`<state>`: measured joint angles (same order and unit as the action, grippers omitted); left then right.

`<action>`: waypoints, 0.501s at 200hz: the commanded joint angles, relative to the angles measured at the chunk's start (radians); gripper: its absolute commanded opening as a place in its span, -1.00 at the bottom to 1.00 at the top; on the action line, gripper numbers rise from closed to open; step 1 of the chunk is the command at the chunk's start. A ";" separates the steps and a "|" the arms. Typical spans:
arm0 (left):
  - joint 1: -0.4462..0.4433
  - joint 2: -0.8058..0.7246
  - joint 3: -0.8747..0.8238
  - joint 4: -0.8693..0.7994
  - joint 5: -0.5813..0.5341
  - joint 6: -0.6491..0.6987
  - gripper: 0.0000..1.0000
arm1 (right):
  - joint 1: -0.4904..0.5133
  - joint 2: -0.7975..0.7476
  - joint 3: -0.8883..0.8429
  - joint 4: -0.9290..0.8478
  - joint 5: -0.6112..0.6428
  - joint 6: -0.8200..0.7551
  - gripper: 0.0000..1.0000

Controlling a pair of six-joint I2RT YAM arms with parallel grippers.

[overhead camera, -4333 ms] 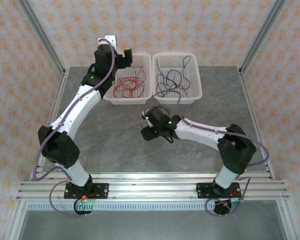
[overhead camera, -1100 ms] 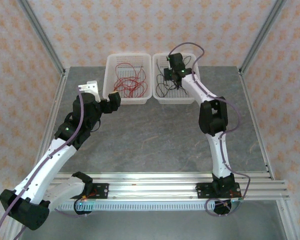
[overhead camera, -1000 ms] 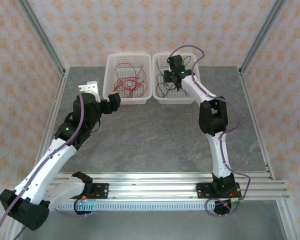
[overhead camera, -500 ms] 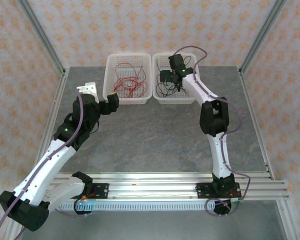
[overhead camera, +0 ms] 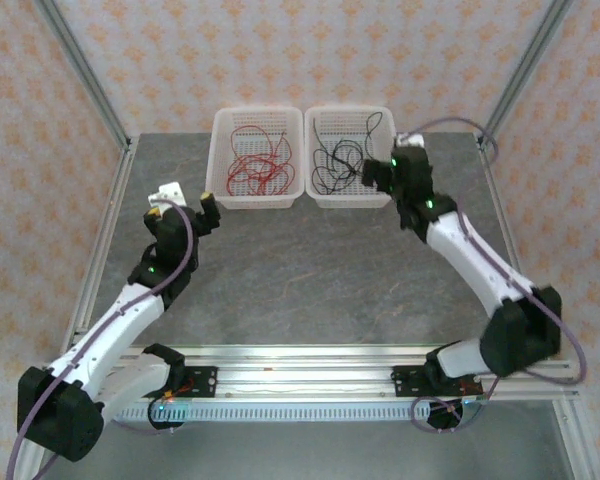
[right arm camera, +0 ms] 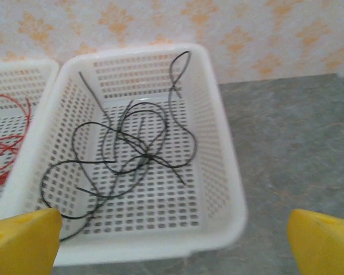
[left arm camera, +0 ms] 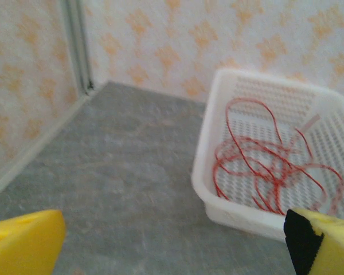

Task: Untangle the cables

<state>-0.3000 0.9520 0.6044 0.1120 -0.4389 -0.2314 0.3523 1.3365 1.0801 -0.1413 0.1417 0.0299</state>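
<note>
Both my arms have drawn back since half a second ago. My right gripper [overhead camera: 378, 173] has come off the middle of the right basket [overhead camera: 350, 201] to its right edge, and my left gripper [overhead camera: 206, 204] sits nearer my base. Each pair of jaws stands wide apart, holding nothing. Black cables [right arm camera: 132, 149] lie in the right basket, red cables [left arm camera: 264, 166] in the left basket [left arm camera: 203, 154].

The right gripper [overhead camera: 376, 174] has come back out of the right basket [overhead camera: 348, 110] and now hangs by its near right corner. The black cables [overhead camera: 336, 165] are no longer covered. The left gripper [overhead camera: 206, 204] has slid a little farther from the left basket [overhead camera: 255, 110].
</note>
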 commanded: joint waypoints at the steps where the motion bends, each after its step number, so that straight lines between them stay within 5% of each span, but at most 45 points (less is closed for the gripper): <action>1: 0.009 -0.007 -0.213 0.468 -0.127 0.121 0.99 | -0.004 -0.101 -0.260 0.257 0.113 -0.067 0.99; 30: 0.032 0.079 -0.460 0.933 -0.203 0.220 0.99 | -0.006 -0.282 -0.600 0.555 0.178 -0.127 0.99; 49: 0.084 0.197 -0.505 1.099 -0.192 0.246 0.99 | -0.011 -0.342 -0.747 0.720 0.213 -0.144 0.99; 89: 0.170 0.576 -0.580 1.659 -0.097 0.243 0.99 | -0.068 -0.268 -0.946 1.091 0.228 -0.167 0.99; 100: 0.171 0.541 -0.580 1.582 -0.077 0.226 0.99 | -0.100 -0.209 -0.987 1.218 0.196 -0.164 0.99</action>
<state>-0.1410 1.4590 0.0536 1.3636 -0.5686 -0.0154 0.2981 1.0470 0.1654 0.6968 0.3252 -0.1101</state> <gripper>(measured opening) 0.995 0.995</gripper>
